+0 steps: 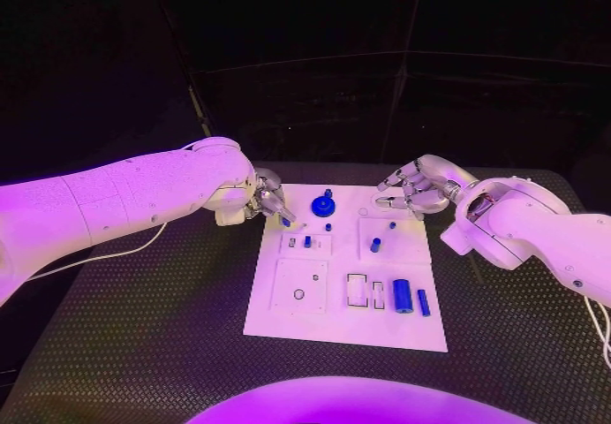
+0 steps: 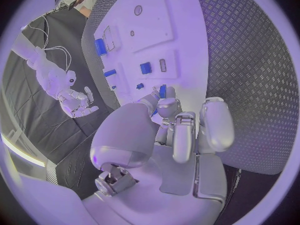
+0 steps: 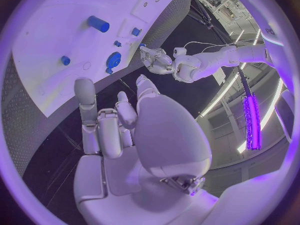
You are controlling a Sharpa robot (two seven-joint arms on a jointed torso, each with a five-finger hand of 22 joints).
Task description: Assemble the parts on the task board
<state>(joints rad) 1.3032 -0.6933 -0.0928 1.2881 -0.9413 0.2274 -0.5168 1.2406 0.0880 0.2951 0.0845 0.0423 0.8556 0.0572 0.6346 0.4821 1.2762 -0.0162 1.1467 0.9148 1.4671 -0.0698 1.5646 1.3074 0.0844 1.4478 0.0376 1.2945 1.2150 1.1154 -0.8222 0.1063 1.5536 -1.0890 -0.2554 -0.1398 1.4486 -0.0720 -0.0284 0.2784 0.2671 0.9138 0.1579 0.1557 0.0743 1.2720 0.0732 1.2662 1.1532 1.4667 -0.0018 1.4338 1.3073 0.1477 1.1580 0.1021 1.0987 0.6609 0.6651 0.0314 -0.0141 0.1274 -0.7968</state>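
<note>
- Hovering at the task board [image 1: 287, 318] far corners: left hand [image 1: 264, 200], closed on a small blue peg, and right hand [image 1: 414, 188], fingers loosely spread, empty.
- Round knob [image 1: 323, 206] seated (apparently); blue cylinder [image 1: 403, 296] loose near the front edge, so plenty left.

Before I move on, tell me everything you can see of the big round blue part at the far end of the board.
The round blue part sits at the far middle of the white task board, between the two hands. It looks like a dark blue disc with a small knob rising from its top, of smooth plastic by its look. It seems seated on the board. Neither robot hand touches it.
</note>
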